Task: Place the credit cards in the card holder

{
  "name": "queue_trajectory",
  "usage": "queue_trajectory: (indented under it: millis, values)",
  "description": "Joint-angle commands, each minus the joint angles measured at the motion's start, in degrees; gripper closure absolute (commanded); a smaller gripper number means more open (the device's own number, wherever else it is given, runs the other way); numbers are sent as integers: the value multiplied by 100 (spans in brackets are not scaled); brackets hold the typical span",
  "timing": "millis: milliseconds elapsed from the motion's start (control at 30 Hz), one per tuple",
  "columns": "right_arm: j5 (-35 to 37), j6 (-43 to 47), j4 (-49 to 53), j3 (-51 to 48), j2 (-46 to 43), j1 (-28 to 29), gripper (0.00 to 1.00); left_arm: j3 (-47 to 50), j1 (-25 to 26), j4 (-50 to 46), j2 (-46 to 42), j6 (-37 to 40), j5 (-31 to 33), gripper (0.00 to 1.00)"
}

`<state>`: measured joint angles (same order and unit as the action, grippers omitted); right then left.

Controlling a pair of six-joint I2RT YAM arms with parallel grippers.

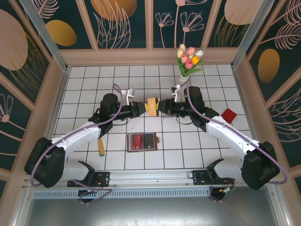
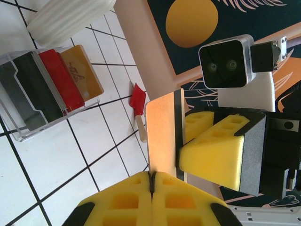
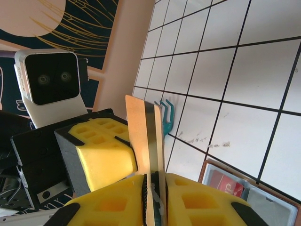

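My left hand (image 1: 144, 108) is clamped tight on the card (image 1: 153, 104), mid-air; my right hand (image 1: 161, 107) flanks its far edge (gripping? I can't tell). The wallet (image 1: 142, 141) lies open on the worktop (image 1: 94, 80), straight back toward me from my left hand.

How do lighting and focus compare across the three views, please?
Top external view: even soft light, faint shadows, sharp throughout. Left wrist view: the thin orange plastic card has a pale sheen; the clear plastic rectangular box catches highlights. Right wrist view: the white tiled table is bright, the near yellow foam fingers slightly soft.
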<state>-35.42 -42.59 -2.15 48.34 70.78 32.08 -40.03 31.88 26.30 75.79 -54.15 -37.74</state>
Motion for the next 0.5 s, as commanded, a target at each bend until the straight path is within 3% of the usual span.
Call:
queue_trajectory:
  millis: [0, 67, 133, 267, 333, 467]
  values:
    - [61, 168, -69, 187, -64, -7, 81, 48, 20, -411, -3, 248, -88, 95]
    - [17, 189, -79, 185, -65, -20, 84, 54, 19, -469, 1, 274, -68, 95]
    - [0, 208, -114, 144, -80, -17, 95, 47, 20, -608, -4, 338, 27, 95]
    - [241, 203, 82, 53, -96, 50, 99, 4, 17, -1303, -149, 582, 604, 77]
    - [854, 304, 536, 139, -62, 315, 99, 33, 20, -1920, -349, 797, 1148, 60]
    - [2766, 92, 1488, 377, 253, 1253, 100, 448, 20, -2786, -823, 1017, 2084, 40]
